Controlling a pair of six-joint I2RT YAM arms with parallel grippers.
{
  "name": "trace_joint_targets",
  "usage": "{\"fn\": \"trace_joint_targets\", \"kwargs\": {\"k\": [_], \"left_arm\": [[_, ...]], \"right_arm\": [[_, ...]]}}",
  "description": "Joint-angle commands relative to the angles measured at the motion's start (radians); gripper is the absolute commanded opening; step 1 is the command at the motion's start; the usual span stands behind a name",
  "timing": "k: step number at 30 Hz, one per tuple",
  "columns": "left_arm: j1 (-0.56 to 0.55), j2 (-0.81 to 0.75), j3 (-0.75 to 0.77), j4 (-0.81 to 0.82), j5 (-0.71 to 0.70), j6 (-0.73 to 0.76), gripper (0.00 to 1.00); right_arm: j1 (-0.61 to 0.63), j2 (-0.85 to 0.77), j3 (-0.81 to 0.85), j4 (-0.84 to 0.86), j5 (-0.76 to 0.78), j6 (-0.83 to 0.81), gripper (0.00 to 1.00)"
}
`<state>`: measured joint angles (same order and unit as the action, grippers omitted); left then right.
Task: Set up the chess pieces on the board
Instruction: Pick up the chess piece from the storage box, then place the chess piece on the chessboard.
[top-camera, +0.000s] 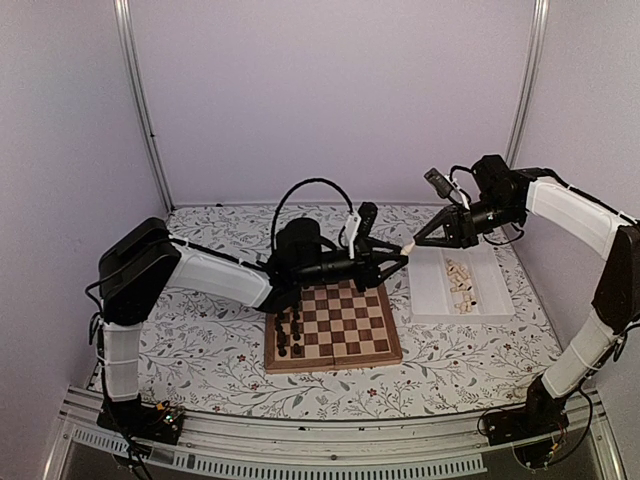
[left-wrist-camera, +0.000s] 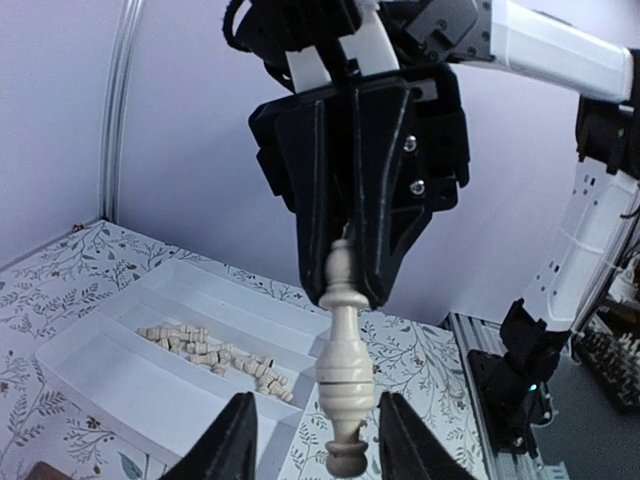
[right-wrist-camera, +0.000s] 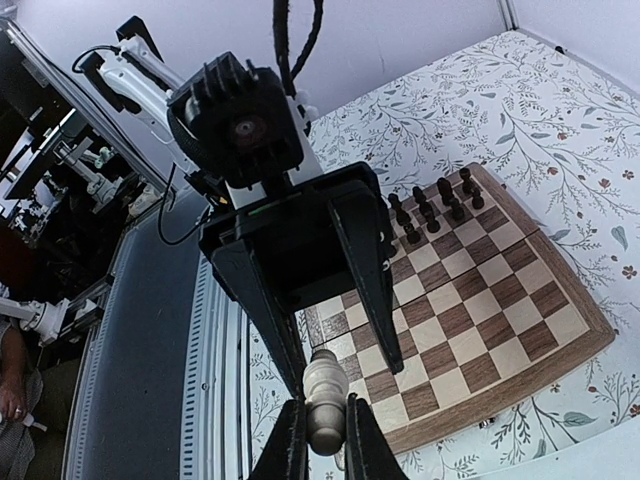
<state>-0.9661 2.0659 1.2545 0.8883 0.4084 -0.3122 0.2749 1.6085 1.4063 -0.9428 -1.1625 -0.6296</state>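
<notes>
Left wrist view: right pincer (left-wrist-camera: 346, 285) clamped on chess piece (left-wrist-camera: 343, 365), left pincer (left-wrist-camera: 314, 425) apart around it (no contact); early release would drop it.

Nothing to read here, folks: no lettering, label, brand mark or number comes out legibly in any view, not on the board (top-camera: 335, 362) and not on the white tray (top-camera: 430, 288).
</notes>
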Motion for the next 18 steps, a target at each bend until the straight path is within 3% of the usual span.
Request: {"fn": "trace_joint_targets", "kwargs": {"k": [1,7,9,11,13,18], "left_arm": [[-0.011,0.019,0.028,-0.022,0.019,-0.007,0.32],[-0.004,-0.016,0.013,-0.084,0.021,-0.009,0.02],[0.007,-0.059,0.005,-0.168,-0.004,-0.015,0.0],[0.029,-0.113,0.021,-0.394,-0.095,-0.042,0.0],[0.068,-0.177,0.008,-0.522,-0.113,-0.059,0.0],[0.183,-0.357,-0.105,-0.658,-0.179,-0.023,0.0]], "right_arm": [[0.007,-0.028,-0.008,0.007,0.005,-0.023,0.06],[0.008,-0.016,0.01,0.05,0.069,0.006,0.06],[0.007,-0.012,0.024,0.094,0.146,0.042,0.05],[0.01,-0.013,0.025,0.158,0.262,0.093,0.05],[0.024,-0.015,0.014,0.209,0.375,0.12,0.05],[0.075,0.032,0.01,0.258,0.501,0.105,0.04]]}}
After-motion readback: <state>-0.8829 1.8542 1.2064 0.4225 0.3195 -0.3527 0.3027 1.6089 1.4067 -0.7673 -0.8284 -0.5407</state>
